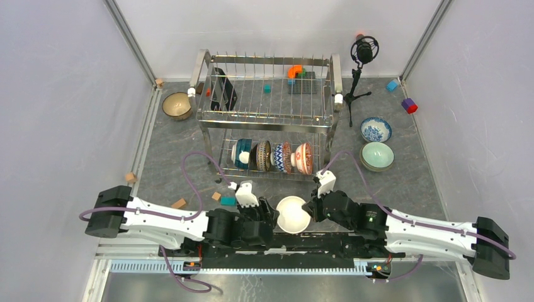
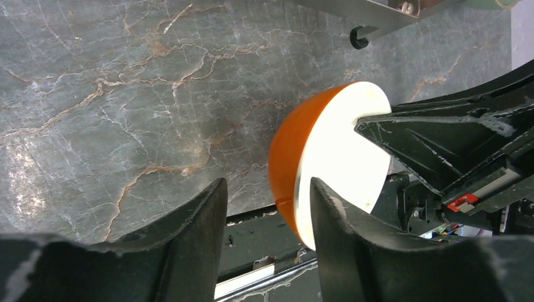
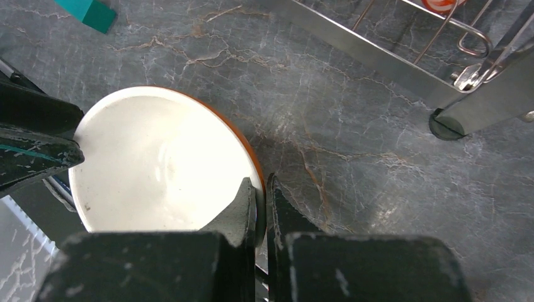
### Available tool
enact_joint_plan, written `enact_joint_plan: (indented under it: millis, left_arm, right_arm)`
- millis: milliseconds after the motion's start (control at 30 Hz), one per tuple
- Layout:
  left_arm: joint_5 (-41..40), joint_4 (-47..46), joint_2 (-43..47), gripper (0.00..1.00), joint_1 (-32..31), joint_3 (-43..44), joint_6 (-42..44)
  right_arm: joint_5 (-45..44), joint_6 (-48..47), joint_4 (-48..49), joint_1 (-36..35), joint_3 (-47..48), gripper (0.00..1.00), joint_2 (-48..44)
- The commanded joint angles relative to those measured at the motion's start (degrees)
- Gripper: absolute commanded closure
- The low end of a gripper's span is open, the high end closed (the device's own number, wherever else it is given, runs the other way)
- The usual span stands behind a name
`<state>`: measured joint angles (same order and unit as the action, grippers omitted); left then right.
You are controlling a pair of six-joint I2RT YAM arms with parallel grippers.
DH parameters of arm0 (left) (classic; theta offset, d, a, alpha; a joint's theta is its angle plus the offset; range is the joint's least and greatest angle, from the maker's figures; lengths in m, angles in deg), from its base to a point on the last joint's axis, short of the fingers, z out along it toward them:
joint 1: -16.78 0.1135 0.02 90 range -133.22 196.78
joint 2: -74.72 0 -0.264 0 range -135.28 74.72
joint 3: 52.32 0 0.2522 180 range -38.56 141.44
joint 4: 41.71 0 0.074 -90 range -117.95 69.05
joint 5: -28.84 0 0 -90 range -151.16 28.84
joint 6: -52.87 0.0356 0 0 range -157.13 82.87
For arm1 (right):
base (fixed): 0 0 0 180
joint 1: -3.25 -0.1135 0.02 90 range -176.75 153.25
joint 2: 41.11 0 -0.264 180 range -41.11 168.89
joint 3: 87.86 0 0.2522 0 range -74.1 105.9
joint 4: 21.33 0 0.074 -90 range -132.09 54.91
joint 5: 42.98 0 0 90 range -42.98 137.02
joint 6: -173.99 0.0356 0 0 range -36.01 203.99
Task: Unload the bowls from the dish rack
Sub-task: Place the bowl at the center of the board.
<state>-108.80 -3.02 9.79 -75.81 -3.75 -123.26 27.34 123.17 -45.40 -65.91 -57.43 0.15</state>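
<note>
My right gripper (image 3: 259,184) is pinching the rim of the orange bowl (image 3: 157,163), with 1 finger on the white inside and 1 on the outside. My left gripper (image 2: 267,185) straddles the opposite rim. Its 2 fingers are spread, and a gap shows on the orange side. Ahead of both sets of fingertips stands the dish rack (image 1: 267,116), with more bowls (image 1: 272,156) on edge in its lower tier.
</note>
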Motion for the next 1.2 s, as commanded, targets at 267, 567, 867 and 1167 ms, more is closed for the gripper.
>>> enact_joint_plan:
  millis: [267,567,867,1167]
  left_arm:
    - [-4.26,5.07,-6.44,0.52,1.09,7.10,-0.46]
    - [-1.99,6.33,-10.16,0.62,2.21,9.21,1.56]
    - [-0.20,5.93,-12.38,0.63,2.85,10.15,3.66]
    - [0.53,4.89,-12.95,0.78,3.03,10.40,5.06]
  right_arm:
    - [1.99,1.41,6.02,-0.26,1.58,1.00,2.81]
    - [3.03,0.77,6.45,-0.25,2.46,1.00,4.55]
    - [3.35,0.77,6.98,-0.35,2.75,1.00,3.88]
    - [3.19,0.74,6.71,-0.75,3.04,1.00,2.31]
